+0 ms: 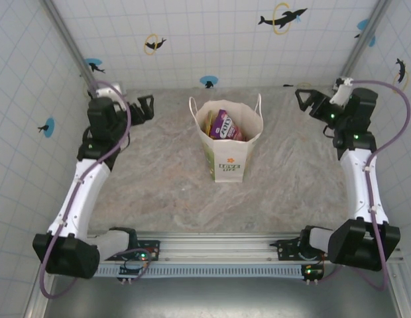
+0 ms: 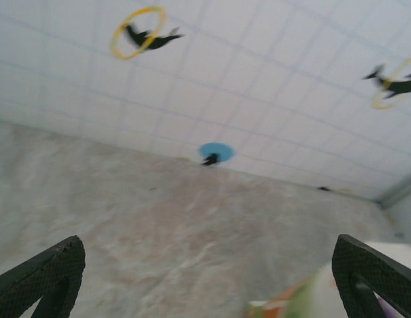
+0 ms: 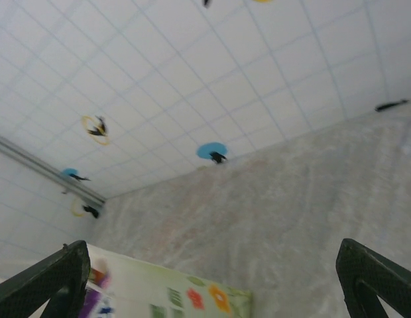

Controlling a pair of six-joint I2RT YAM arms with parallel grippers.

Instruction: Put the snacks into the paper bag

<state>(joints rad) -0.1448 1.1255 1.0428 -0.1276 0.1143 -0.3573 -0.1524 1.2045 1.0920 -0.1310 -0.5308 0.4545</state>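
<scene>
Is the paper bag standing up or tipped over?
Upright: the paper bag stands on its base, mouth open upward, snack packets showing inside.

Both arms (image 1: 359, 177) have white links (image 1: 83, 192), black joints (image 1: 66, 255), looping purple cables (image 1: 128, 119) and black textured gripper fingers (image 2: 56, 268).

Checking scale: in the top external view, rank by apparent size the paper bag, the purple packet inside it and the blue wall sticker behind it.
1. paper bag, clearly largest.
2. purple packet, partly hidden in the bag.
3. blue wall sticker, smallest, though farther from the camera, so true size is unsure.
</scene>
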